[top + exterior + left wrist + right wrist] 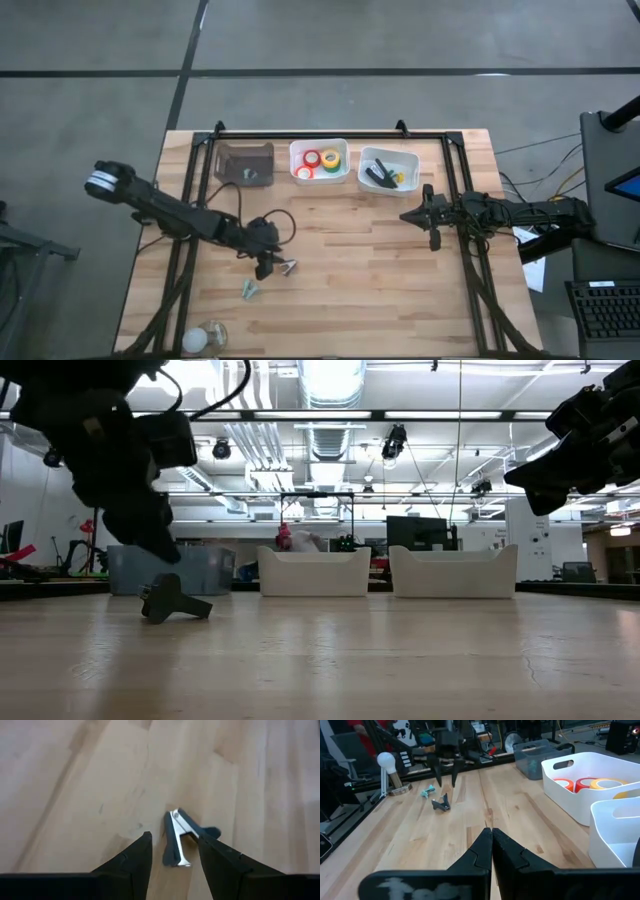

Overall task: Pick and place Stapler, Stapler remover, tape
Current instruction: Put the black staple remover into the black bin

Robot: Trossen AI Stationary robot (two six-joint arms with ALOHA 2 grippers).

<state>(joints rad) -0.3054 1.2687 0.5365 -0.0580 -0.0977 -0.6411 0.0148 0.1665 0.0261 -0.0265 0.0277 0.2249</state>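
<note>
Fingers of the left gripper (268, 268) are held spread, empty, above the staple remover (287, 267) left of the table's (400, 290) middle. Nothing is gripped by the right gripper (407, 215), shut near the right edge.

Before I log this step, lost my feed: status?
Left hand open, hovering over staple remover on table. Right hand shut, waiting by stapler bin. Tape binned. Nothing blocking.

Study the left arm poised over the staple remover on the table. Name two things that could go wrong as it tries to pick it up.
1. The left gripper, open, hovers over the staple remover, which lies slanted between the fingers and partly behind one; closing now might clip one end and spin it away.
2. The remover is small and lies flat on the wooden table, so a deep descent could jam the fingertips into the wood.
</note>
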